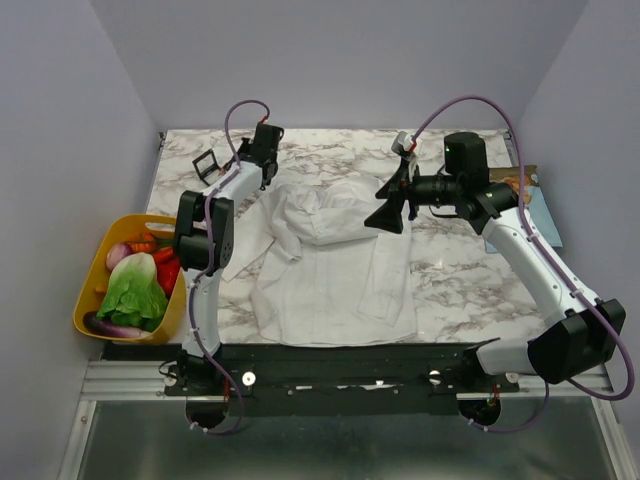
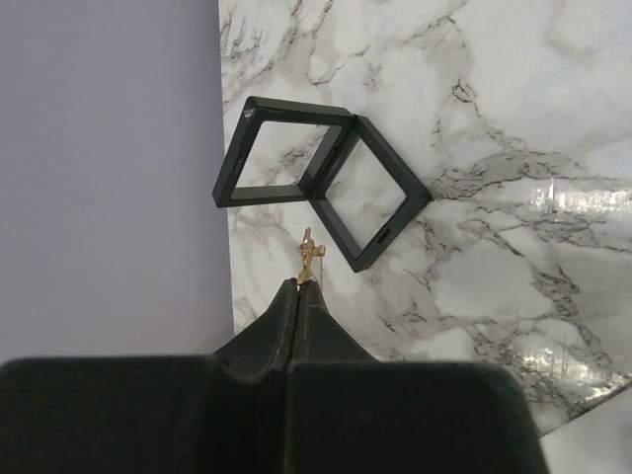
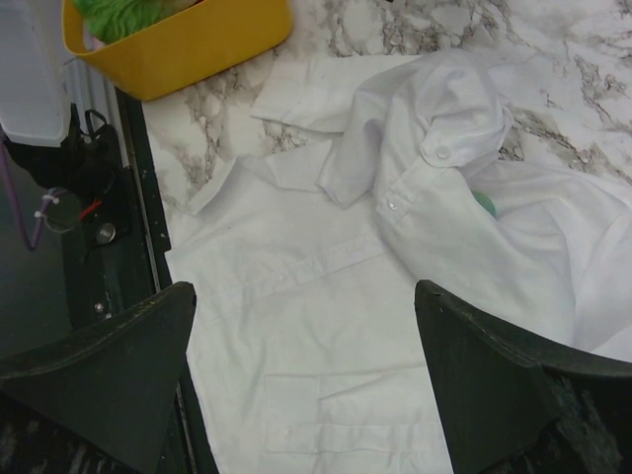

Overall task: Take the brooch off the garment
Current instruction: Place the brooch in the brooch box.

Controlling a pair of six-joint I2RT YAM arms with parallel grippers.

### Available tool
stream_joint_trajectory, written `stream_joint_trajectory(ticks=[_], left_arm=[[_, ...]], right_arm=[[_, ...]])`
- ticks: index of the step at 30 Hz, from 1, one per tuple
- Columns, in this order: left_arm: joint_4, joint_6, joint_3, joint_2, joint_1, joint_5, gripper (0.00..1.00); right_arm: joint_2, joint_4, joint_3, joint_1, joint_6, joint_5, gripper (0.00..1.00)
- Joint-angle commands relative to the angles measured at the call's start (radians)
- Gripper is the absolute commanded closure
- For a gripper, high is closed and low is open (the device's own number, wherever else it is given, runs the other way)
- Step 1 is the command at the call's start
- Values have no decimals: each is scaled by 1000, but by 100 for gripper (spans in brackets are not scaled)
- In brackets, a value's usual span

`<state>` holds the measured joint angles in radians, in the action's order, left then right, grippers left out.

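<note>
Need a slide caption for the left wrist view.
Left claw shut on a small gold piece, held over the marble table near an open black case.

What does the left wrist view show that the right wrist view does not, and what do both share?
Only the left wrist view: the left gripper shut on a small gold piece, a hinged pair of black square frames, and the lilac wall. Only the right wrist view: the white shirt, a green spot in its folds, the yellow basket, and the open right gripper. Both: the marble table.
</note>
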<state>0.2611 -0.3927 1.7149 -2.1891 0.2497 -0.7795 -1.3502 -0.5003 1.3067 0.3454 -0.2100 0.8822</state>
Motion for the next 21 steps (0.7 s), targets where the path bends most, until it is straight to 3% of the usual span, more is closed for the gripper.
stream_joint_trajectory(ticks=[1,8,14,21], left_arm=[[216,146,144,-90,-9,-72,100],[276,198,250,-175,-20,-167,100],[381,270,377,-245,-47,-178,100],[397,284,468,-310,-73,-213,100]], right_arm=[[0,14,-17,-5,3,26,0],[8,14,-20,-3,-3,26,0],[3,16,-24,-5,-5,32,0],[-4,16,-26,-5,-3,40,0]])
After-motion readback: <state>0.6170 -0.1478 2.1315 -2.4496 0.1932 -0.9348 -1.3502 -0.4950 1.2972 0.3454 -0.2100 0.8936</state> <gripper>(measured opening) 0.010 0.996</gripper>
